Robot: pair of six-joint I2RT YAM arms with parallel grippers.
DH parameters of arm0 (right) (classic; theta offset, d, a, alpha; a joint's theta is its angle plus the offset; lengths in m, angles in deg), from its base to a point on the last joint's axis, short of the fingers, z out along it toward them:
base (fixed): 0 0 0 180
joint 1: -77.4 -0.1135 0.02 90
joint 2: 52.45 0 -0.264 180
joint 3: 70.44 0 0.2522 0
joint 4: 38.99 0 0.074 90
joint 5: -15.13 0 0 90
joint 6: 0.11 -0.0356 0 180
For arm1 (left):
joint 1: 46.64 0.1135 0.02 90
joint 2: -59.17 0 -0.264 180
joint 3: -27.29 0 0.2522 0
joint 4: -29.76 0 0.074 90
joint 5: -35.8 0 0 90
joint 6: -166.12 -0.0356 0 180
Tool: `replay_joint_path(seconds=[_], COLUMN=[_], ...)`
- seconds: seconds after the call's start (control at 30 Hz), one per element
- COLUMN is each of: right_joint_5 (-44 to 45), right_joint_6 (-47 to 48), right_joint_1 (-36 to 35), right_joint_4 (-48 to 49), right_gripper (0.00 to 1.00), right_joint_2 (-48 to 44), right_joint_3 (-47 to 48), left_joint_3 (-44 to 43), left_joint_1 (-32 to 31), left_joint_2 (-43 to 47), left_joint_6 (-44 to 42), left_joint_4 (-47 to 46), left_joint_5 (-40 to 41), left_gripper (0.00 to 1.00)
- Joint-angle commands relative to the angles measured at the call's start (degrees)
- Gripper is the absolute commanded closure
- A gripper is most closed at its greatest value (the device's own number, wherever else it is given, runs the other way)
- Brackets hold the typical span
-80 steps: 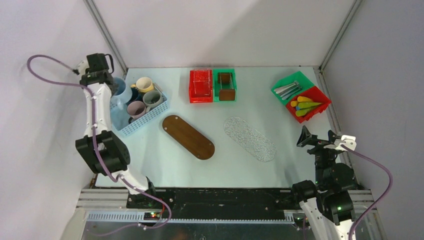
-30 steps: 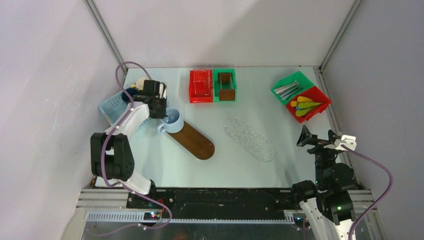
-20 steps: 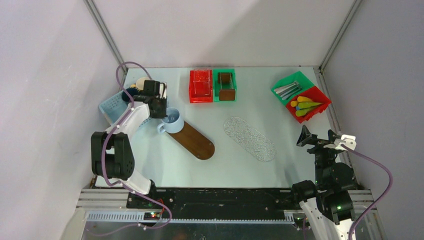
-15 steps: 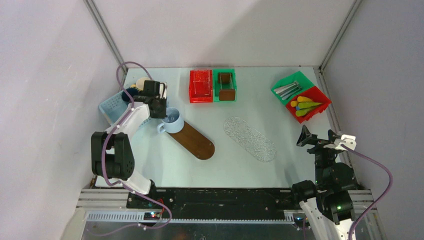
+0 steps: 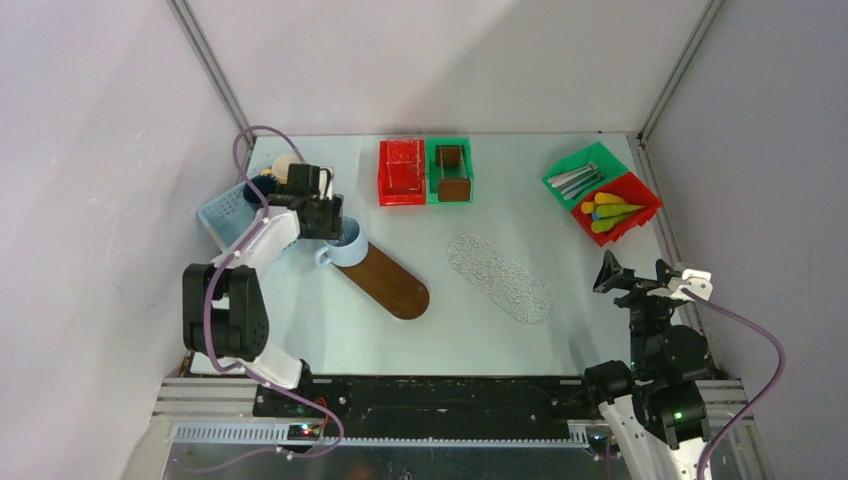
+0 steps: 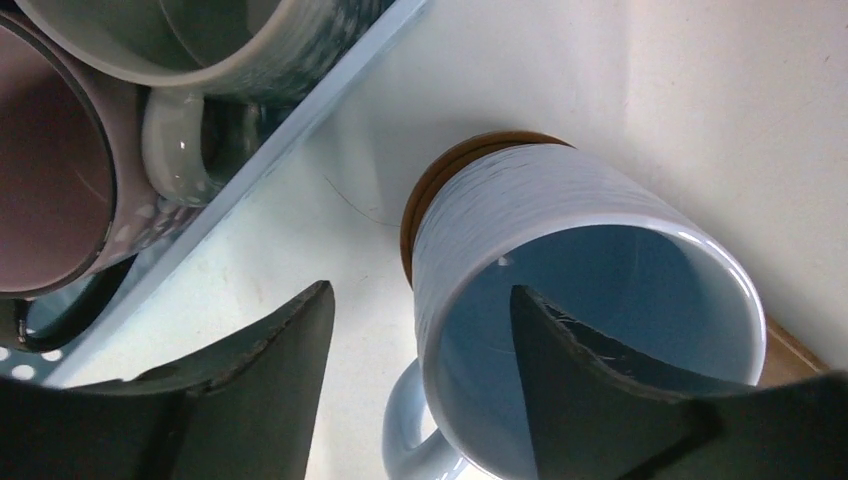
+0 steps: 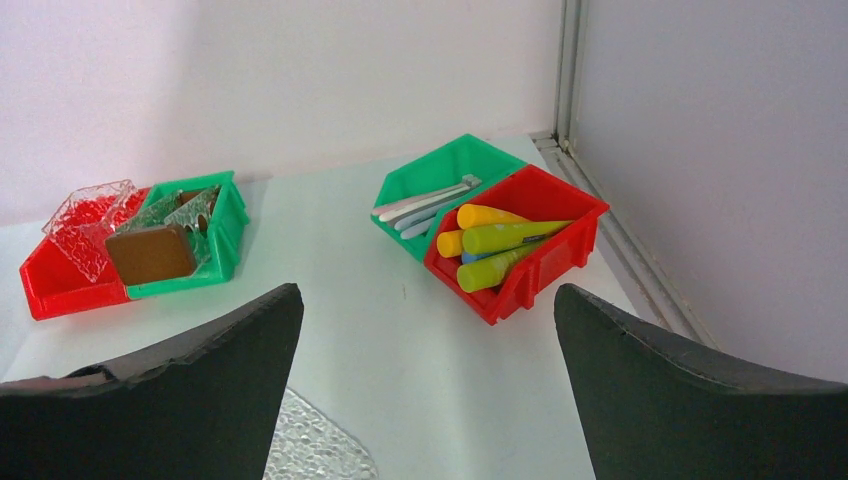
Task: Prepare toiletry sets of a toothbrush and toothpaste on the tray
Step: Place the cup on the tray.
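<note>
Nearest us, at the desk's right edge, the right hand (image 5: pixel 636 277) hangs with its jaws fully apart, holding nothing. Mid-desk lie a brown tray (image 5: pixel 390 282) and a clear tray (image 5: pixel 500 278), neither carrying a brush or tube. At the brown tray's far-left end stands a blue mug (image 6: pixel 560 230). The left hand (image 6: pixel 421 300) straddles its wall, one finger inside and one outside, parted and not gripping. We judge that if this hand pulls away at a slant, the inner finger could catch the rim and tip the mug or drag it off the tray. Farthest, at the right rear, the toothbrushes (image 7: pixel 425 203) lie bunched in a green bin (image 5: pixel 590 158), long axes running near-left to far-right; which end holds the bristles we cannot tell. Beside them the tubes (image 7: pixel 505 238) are piled in a red bin (image 5: pixel 640 215), lying roughly left to right, blunt ends toward mid-desk. Being bunched, several could come up in one pinch.
</note>
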Motion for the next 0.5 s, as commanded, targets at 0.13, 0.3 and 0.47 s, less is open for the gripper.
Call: replay_joint_path(seconds=[0.13, 0.3, 0.47], right_joint_5=[-1.0, -1.1, -1.2], right_joint_6=[1.0, 1.0, 0.9], right_joint_1=[0.1, 0.1, 0.1], right_joint_4=[2.0, 2.1, 2.1], right_gripper=[0.01, 0.0, 0.01], right_joint_2=[0.1, 0.4, 0.6], right_joint_3=[0.0, 0.0, 0.0], left_joint_3=[-2.5, -4.3, -8.8], left_joint_1=[0.2, 0.1, -0.5], left_joint_2=[6.3, 10.8, 13.4], left_joint_6=[0.3, 1.9, 5.9], left_joint_4=[-0.2, 0.8, 2.1], left_joint_5=[2.6, 4.8, 7.1], left_gripper=[0.04, 0.0, 0.0])
